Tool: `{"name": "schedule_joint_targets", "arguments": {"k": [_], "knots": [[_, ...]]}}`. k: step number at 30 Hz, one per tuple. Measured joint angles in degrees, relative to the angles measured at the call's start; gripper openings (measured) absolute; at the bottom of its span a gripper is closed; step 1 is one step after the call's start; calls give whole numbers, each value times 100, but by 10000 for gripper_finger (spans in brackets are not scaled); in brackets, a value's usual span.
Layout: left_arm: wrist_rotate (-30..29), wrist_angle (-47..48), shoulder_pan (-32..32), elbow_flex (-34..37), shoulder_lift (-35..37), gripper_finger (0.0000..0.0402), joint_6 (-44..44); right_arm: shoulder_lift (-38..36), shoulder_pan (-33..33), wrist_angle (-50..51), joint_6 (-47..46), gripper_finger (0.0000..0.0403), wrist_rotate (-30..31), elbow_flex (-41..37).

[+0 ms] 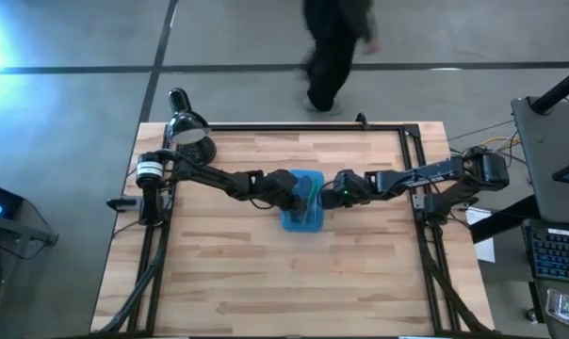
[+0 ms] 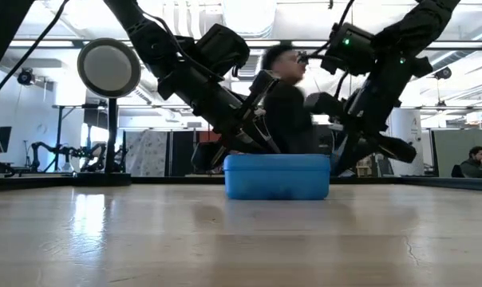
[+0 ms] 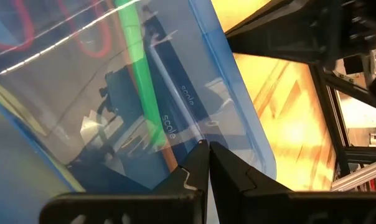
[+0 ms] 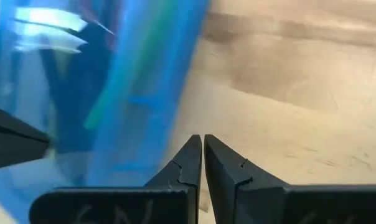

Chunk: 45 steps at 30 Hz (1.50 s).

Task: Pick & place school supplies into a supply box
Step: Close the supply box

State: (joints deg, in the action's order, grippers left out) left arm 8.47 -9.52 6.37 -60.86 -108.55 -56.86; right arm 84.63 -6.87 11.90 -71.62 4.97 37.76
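— Blue plastic pencil case (image 1: 302, 213) at mid tabletop (image 1: 294, 282), closed, green pen (image 3: 140, 74) showing through the lid.
— Left gripper (image 3: 206, 163) and right gripper (image 4: 202, 158) flank it, jaws clenched, grasping nothing.
— Probably light, stiff, slippery; best pinched across the rim.

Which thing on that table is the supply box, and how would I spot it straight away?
Look at the wooden table and find where the two dark arms meet near its middle. Between the left hand and the right hand sits the supply box. It is the only blue thing there, a see-through plastic case with rounded corners.
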Motion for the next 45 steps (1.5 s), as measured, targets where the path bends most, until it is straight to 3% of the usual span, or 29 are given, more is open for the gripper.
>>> {"name": "schedule_joint_targets", "arguments": {"k": [4,26,45], "knots": [[2,2,0,-2,0,0,2,-115,-1,-21,50,13,233,98],[90,49,0,9,9,0,9,493,-9,-981,60,13,146,137],[55,95,0,13,-136,0,-87,712,99,-946,114,13,135,360]]}}
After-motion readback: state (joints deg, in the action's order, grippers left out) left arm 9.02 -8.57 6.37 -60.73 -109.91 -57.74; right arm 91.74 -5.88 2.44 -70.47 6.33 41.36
